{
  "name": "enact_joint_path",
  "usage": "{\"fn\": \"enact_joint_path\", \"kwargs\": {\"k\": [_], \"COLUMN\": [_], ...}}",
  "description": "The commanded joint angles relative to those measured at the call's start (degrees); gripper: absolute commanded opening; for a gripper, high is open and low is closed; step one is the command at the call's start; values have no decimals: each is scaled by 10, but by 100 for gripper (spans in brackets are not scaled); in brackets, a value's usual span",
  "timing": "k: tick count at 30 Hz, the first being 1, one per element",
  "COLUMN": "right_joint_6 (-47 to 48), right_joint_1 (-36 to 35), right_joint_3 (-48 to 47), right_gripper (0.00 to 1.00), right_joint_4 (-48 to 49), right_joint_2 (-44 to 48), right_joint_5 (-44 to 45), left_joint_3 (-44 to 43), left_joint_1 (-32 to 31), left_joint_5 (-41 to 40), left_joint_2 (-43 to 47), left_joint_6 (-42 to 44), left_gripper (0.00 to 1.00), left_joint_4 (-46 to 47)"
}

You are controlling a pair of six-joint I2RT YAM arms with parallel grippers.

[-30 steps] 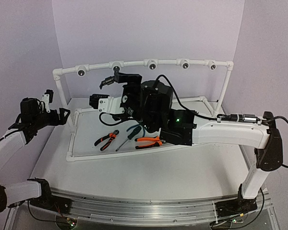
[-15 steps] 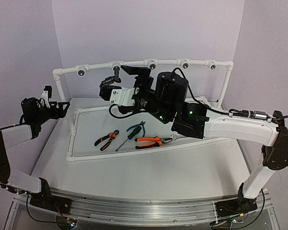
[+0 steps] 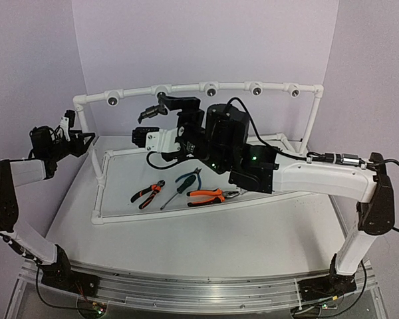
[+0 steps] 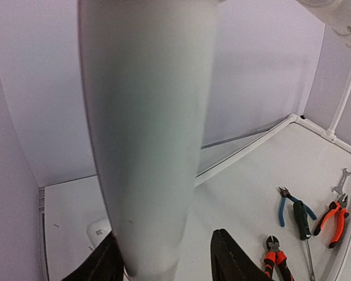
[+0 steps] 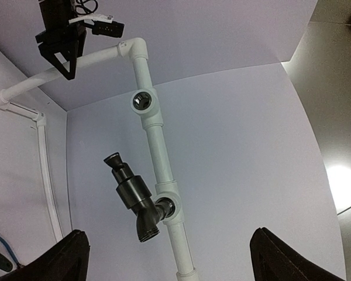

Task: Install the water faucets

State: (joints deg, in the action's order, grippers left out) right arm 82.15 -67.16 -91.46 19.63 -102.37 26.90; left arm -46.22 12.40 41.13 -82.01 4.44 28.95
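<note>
Lilac-walled table (image 3: 206, 239), far-left corner: left gripper (image 4: 165, 246) loosely straddles the pipe (image 4: 146, 117) (I'd clamp first) — right gripper (image 5: 168, 234) spread, off the tap (image 5: 134, 196).

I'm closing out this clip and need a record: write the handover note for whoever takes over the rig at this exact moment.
Left tool: astride the frame's left post, jaws partly in. A gap shows on one side, so the grip is unconfirmed.
Right tool: open, empty, facing the faucet without touching it.
Faucet: plugged into the second socket from the left on the top rail.
Done: one faucet in place; tightness cannot be judged.
Left: four empty sockets; no other faucet in view. Probably check the seating first.
</note>
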Motion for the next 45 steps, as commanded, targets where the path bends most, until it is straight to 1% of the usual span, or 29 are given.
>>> {"fn": "enact_joint_path", "kwargs": {"k": [1,5,8,10,13,18,21,25,31,33,37,42,45], "right_joint_6": [42,87,116,131,145,158,160,162,150,141,119,72,28], "right_joint_1": [3,15,20,25,32,40,48,52,59,59,58,51,44], "right_joint_3": [-51,-98,-149,-184,-227,-272,-291,-302,-321,-333,-343,-316,-327], "right_gripper": [95,92,87,83,80,71,70,61,37,33,21,14,10], "right_joint_4": [-1,-53,-79,-90,-93,-93,-93,-93,-78,-70,-51,7,40], "right_joint_2": [-33,-68,-104,-130,-161,-195,-212,-221,-236,-246,-256,-259,-277], "right_joint_5": [34,65,79,94,111,120,126,129,137,145,162,199,217], "left_joint_3": [-28,-43,-53,-54,-54,-55,-52,-48,-53,-56,-67,-75,-76], "left_joint_1": [0,0,1,0,0,-1,-1,-1,-3,-5,-11,-14,-16], "left_joint_5": [59,69,56,47,46,43,44,39,39,35,11,-3,-7], "left_joint_2": [-4,-3,0,3,9,14,16,19,19,20,20,24,23], "left_joint_6": [5,-4,-10,-8,-2,0,-4,-1,1,5,15,20,22], "left_gripper": [37,15,4,0,0,0,0,0,0,0,0,0,0], "left_joint_4": [15,-28,-71,-91,-112,-137,-147,-152,-161,-169,-200,-230,-238]}}
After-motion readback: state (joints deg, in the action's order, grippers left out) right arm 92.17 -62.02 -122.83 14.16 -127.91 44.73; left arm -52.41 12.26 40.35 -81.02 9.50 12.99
